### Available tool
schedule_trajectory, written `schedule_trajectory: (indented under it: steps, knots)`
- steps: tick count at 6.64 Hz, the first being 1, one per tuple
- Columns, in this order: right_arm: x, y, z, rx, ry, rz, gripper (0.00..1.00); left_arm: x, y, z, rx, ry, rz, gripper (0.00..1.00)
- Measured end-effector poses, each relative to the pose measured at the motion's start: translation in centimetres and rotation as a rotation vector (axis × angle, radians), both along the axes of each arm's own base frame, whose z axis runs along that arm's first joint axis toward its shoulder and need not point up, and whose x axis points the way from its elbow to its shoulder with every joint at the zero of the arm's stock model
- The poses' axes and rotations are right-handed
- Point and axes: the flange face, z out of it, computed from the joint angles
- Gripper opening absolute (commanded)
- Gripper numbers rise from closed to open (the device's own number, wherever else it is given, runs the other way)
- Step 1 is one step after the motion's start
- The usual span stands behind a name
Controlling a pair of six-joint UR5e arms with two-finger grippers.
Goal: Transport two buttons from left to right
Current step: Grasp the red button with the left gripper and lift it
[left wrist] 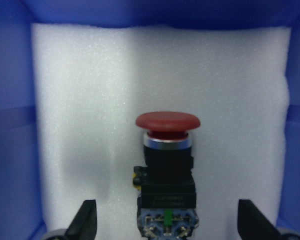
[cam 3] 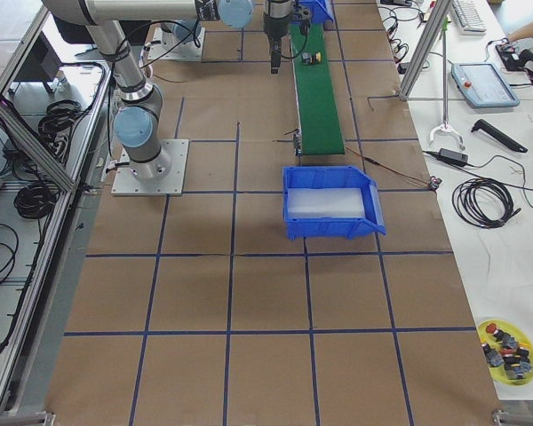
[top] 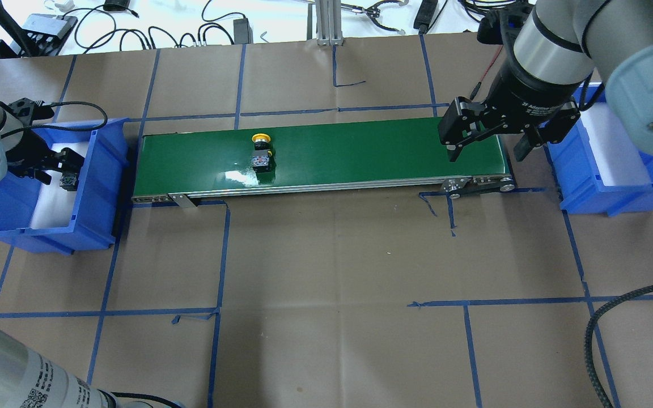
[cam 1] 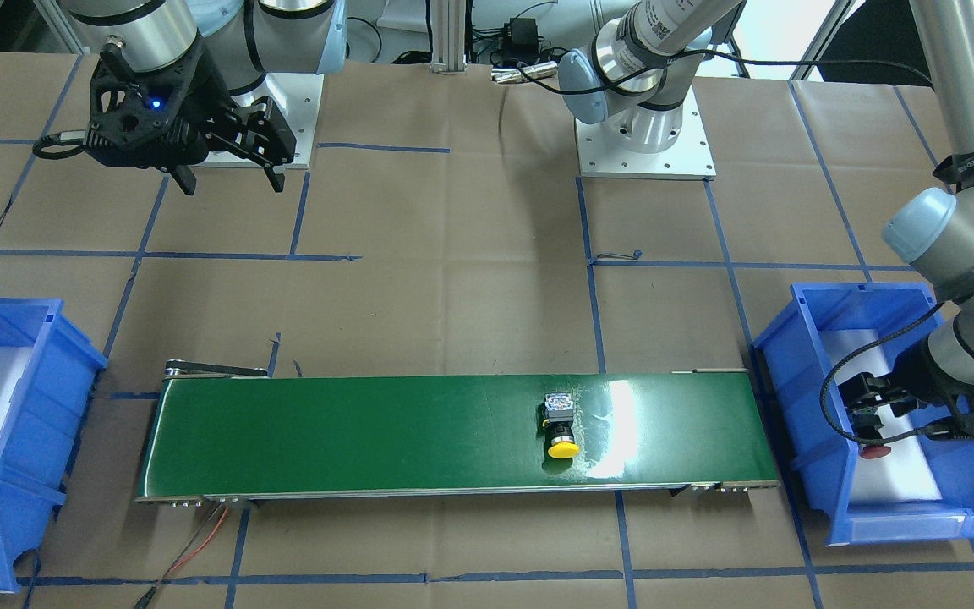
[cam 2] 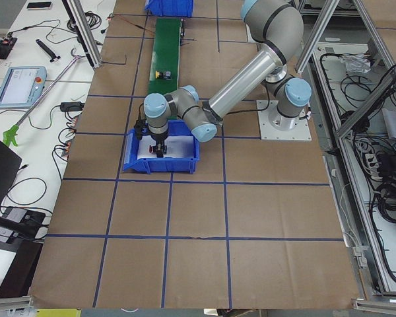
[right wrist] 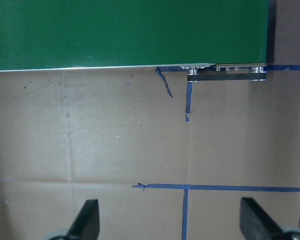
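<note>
Left gripper (left wrist: 170,220): down inside the left bin (top: 102,181), jaws spread wide. I see both fingers (left wrist: 87,220) at the bottom of my wrist view, neither touching anything.
Red button (left wrist: 166,175): lying on its side on the white foam (left wrist: 90,100), midway between those fingers, with the cap toward the top of my wrist view and the terminal end toward the bottom.
How it should handle: I judge it rigid and fairly light, a hard plastic block. The domed cap looks smooth and would likely slip out of a pinch.
Where I'd take hold: across the flat flanks of the black body below the metal collar, keeping off the cap and off the terminals (the foam gives a little, so I'd press in gently).
Yellow button (top: 261,152): on the green belt (top: 360,153), toward its left part, on its side, well apart from either gripper.
Right gripper (top: 487,153): hovering above the table beside the belt, near its right end, jaws released and empty. Its wrist view shows only belt edge and table paper.
Right bin (top: 615,198): just beyond that end; I see no button in it.
</note>
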Motion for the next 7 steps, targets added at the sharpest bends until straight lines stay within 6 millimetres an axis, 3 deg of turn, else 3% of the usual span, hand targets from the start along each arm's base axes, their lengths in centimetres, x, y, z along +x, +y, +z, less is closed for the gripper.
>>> schedule_trajectory:
  steps: [2, 3, 4, 7]
  knots:
    - [0.0, 0.0, 0.0, -0.002, 0.000, 0.000, 1.00, 0.2, -0.4, 0.3, -0.019, -0.004, 0.001, 0.26]
    - [0.0, 0.0, 0.0, -0.002, 0.000, 0.000, 1.00, 0.3, -0.6, 0.4, -0.023, -0.006, 0.000, 0.11]
    - [0.0, 0.0, 0.0, -0.002, 0.000, 0.000, 1.00, 0.3, -0.7, 0.8, -0.029, -0.009, -0.001, 0.00]
    - [0.0, 0.0, 0.0, -0.004, 0.000, 0.000, 1.00, 0.1, -1.1, 3.6, -0.057, -0.026, -0.011, 0.00]
